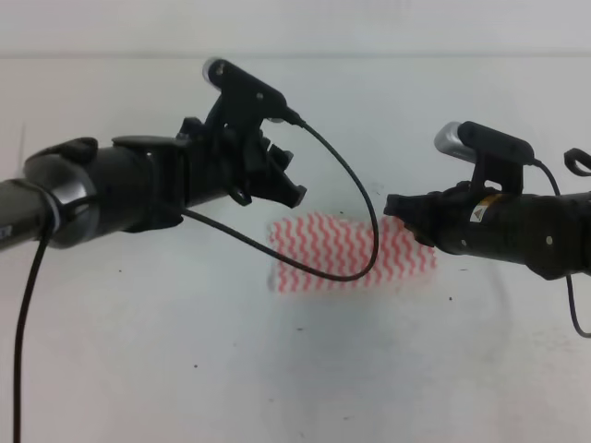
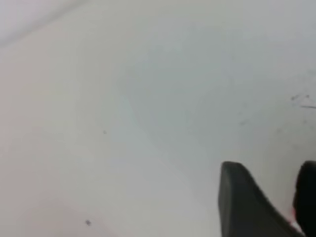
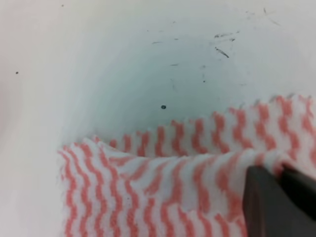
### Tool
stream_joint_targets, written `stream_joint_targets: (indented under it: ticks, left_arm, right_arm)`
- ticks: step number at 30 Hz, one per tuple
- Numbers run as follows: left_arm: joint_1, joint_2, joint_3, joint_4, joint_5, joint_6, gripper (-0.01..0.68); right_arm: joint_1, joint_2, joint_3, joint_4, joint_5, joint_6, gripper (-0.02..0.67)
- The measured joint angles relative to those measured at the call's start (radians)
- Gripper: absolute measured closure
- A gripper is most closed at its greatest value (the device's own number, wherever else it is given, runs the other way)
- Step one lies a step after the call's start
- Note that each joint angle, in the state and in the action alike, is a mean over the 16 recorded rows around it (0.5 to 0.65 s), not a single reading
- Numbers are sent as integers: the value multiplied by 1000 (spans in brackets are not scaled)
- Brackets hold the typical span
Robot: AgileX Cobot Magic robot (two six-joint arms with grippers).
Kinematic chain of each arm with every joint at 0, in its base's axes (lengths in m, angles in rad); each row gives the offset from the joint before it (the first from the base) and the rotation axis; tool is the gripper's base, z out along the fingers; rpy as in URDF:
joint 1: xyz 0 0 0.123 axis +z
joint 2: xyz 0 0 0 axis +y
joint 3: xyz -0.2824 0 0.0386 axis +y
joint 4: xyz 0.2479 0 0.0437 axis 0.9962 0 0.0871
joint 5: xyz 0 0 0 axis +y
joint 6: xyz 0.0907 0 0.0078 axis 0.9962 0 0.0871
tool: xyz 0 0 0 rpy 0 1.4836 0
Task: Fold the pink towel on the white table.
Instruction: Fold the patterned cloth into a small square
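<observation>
The white counter [image 1: 185,369] fills every view, plain apart from a few dark specks and scuffs. On it, just right of centre in the high view, lies the pink towel [image 1: 351,251], its wavy stripes showing between our two arms.

We judge that we are in the middle of a fold. In the right wrist view one layer of the towel [image 3: 148,187] is lifted over a second layer that lies flat behind it, with a soft crease running across. Our right gripper [image 3: 281,173] is closed on the cloth at the raised edge, the dark fingers [image 3: 266,202] pinching a bunch of striped fabric.

Our left gripper [image 1: 277,180] hangs over the towel's far left corner in the high view. Its own camera shows mostly bare counter, two dark fingers [image 2: 247,202] low in the frame with a gap between them, and what may be a sliver of pink at the very corner; the view is too blurred and cropped for us to say whether they hold the towel.

The next move, as we read it, calls for carrying the gripped edge across to meet the opposite edge, keeping both corners level so the layers line up, then letting go.
</observation>
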Motion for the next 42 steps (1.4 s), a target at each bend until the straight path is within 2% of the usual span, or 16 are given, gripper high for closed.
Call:
stream_joint_targets:
  ticks: [8,10,27,42]
  left_arm:
    - [0,4,54,0,77,-89,652]
    - [0,12,66,0,98,-90,668]
    - [0,133,85,1,186,-80,676]
    - [-3,138,81,3,462,21,676]
  right_arm:
    - [0,-1,0,0,-3,0,666]
    - [0,-2,0,0,-3,0,666]
    - [0,-3,0,-5,0,0,665]
    - [-1,-5,0,-13,-2,0,666]
